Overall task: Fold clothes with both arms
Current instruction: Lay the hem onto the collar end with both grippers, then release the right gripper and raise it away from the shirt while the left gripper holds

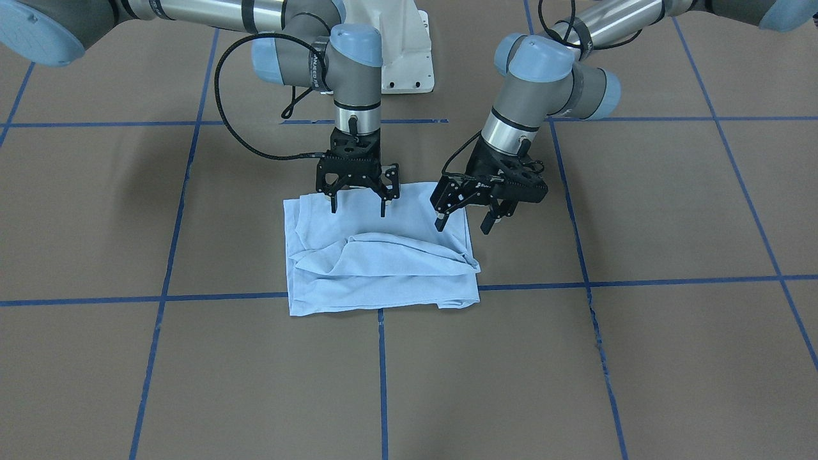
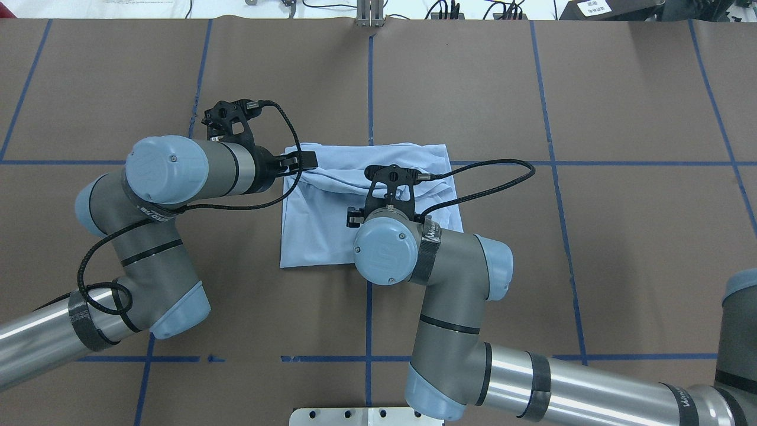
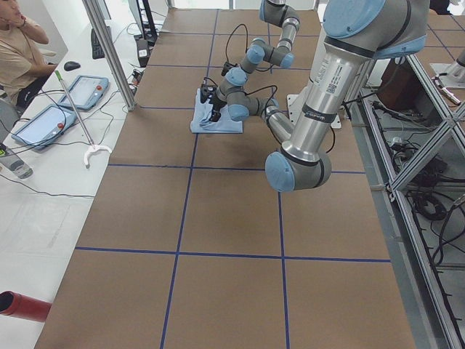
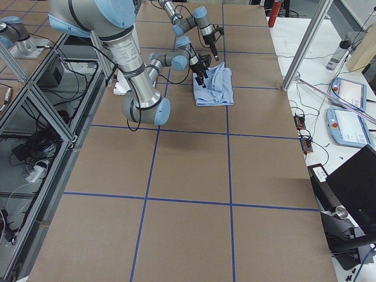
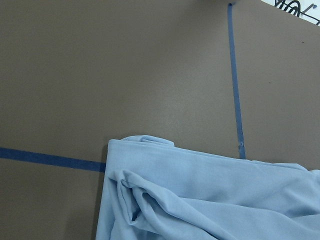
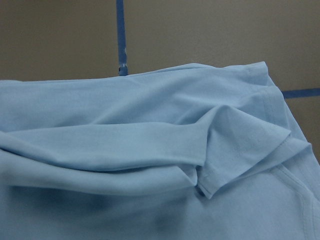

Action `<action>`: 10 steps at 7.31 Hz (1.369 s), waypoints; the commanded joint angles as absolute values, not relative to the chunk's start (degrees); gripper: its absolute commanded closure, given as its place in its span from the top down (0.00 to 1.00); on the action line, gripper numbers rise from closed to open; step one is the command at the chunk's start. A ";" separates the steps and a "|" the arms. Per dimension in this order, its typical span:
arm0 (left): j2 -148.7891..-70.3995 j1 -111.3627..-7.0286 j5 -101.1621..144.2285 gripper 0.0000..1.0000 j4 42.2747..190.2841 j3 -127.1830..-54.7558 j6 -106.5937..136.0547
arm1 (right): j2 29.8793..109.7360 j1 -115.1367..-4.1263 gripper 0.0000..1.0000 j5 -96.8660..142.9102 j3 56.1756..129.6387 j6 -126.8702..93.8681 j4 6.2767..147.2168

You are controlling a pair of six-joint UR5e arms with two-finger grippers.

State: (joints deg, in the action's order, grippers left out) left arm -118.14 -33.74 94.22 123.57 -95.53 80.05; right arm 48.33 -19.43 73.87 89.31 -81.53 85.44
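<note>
Two pairs of fingers stand wide apart, holding nothing: the right gripper (image 1: 358,206) is above the shirt (image 1: 383,268), the left gripper (image 1: 463,225) at its edge. The shirt lies mid-table (image 1: 639,358), already folded into a small rectangle. Its top layer is rumpled, so smoothing or a last fold probably remains. Blue tape (image 1: 382,383) runs beneath it. The grippers work close together.

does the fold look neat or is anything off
Not quite neat. The T-shirt lies as a rough rectangle, but its top layer is bunched into a slanting ridge of creases across the middle instead of lying flat. Nothing looks torn or spilled.
</note>
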 commanded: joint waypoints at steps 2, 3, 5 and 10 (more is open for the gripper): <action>-118.04 -33.75 94.22 1.00 123.57 -95.54 80.24 | 46.51 -20.47 1.00 71.72 83.08 -77.52 85.34; -118.04 -33.75 94.22 1.00 123.57 -95.62 80.24 | 44.75 -21.35 1.00 71.72 79.92 -77.43 85.34; -118.04 -33.75 94.22 1.00 123.57 -95.54 80.24 | 42.90 -25.99 1.00 71.72 76.38 -73.07 85.17; -117.60 -33.66 94.22 1.00 123.57 -95.54 80.51 | 40.08 -38.56 1.00 80.61 66.79 -64.42 73.25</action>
State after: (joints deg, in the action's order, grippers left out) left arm -117.87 -33.74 94.23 123.57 -95.61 80.47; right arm 40.40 -35.99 74.78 67.29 -65.18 77.87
